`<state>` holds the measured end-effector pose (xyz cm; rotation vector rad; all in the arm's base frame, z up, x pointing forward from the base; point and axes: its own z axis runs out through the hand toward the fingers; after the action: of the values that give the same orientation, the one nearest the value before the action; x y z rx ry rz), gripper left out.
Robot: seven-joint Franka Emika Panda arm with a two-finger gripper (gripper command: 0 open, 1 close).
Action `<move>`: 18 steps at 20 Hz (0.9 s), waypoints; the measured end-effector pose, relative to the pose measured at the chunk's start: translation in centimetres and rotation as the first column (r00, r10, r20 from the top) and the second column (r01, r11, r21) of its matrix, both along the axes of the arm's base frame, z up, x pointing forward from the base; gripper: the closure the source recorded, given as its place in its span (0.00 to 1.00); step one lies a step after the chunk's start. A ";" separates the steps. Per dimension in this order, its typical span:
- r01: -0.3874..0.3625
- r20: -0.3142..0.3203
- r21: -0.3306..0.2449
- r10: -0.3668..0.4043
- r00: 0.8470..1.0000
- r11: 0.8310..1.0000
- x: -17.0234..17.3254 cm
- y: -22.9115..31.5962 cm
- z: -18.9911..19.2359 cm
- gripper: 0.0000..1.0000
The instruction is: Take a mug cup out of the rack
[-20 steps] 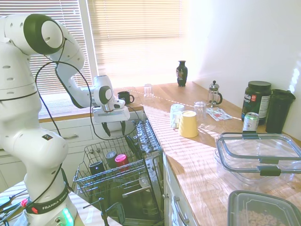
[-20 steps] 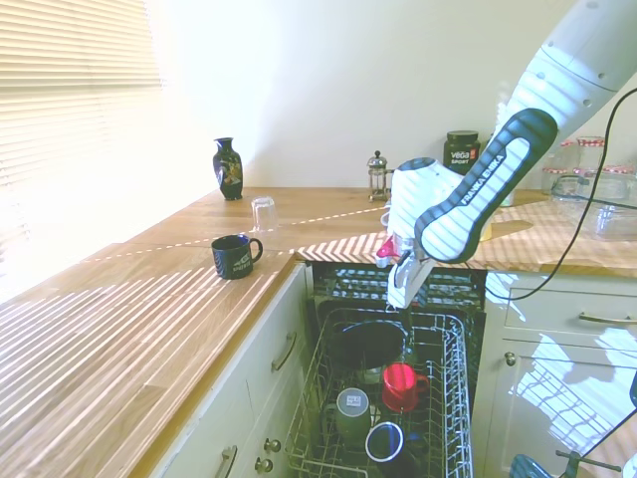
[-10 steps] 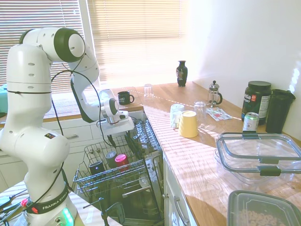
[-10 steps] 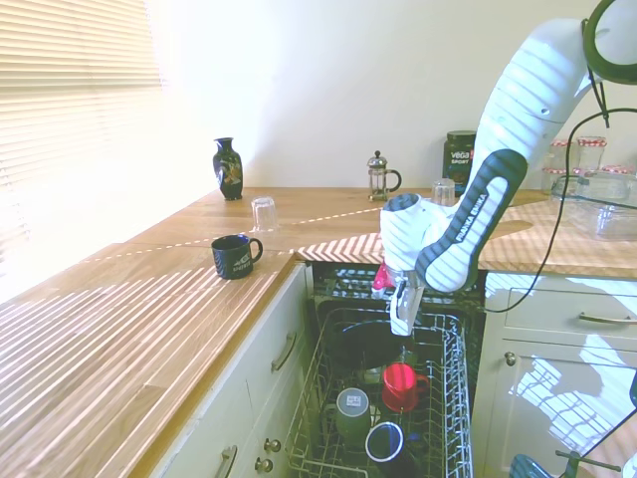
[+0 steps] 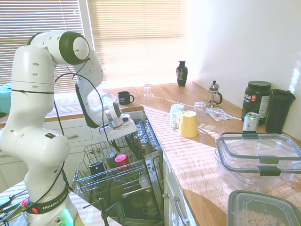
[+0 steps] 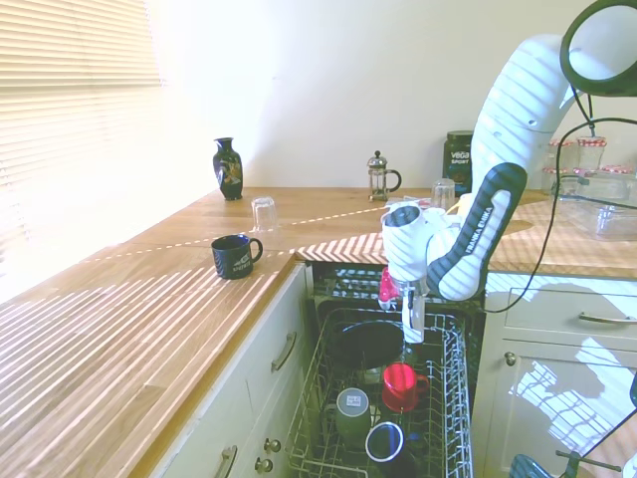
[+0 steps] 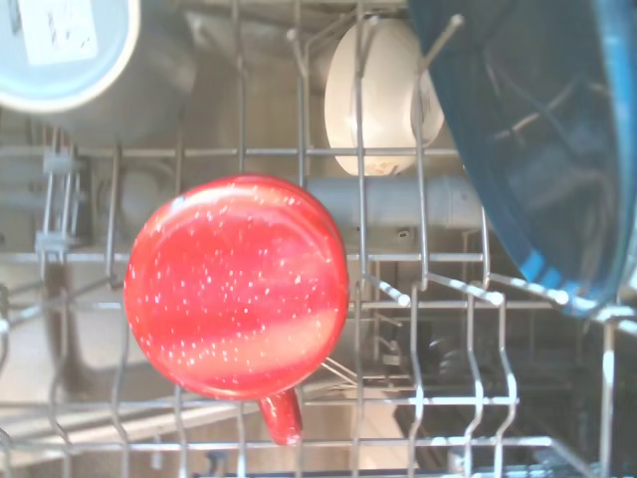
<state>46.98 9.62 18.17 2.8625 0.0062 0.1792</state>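
The mug cup (image 5: 121,161) (image 6: 400,385) is small and bright pink-red, and it stands upside down among the tines of the rack (image 5: 94,181) (image 6: 450,398), the grey wire basket pulled out of the dishwasher. In the wrist view the mug cup (image 7: 237,284) fills the left centre, its base facing up and its handle sticking out to one side. My gripper (image 5: 131,141) (image 6: 413,326) hangs open over the rack, a short way above the mug cup and towards the rack's back, touching nothing.
Two dark mugs (image 5: 96,167) (image 6: 351,406) stand beside the pink one, and a dark bowl (image 6: 363,344) (image 7: 537,129) lies behind it. The wooden counter carries a dark mug (image 5: 125,97), a pale yellow cup (image 5: 188,124), glasses, a vase and plastic containers (image 5: 258,157).
The arm has folded down and my gripper has dropped from well above the rack to just over it, closer to the pink mug. The mugs have not moved.
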 end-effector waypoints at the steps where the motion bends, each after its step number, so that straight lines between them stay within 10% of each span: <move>1: -0.014 -0.001 -0.007 0.014 1.000 1.000 0.1 0.3 -0.3 0.00; 18: -0.121 -0.073 -0.101 0.114 0.991 0.988 0.3 3.1 -8.2 0.00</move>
<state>47.23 12.75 9.97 2.7621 0.1918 0.1032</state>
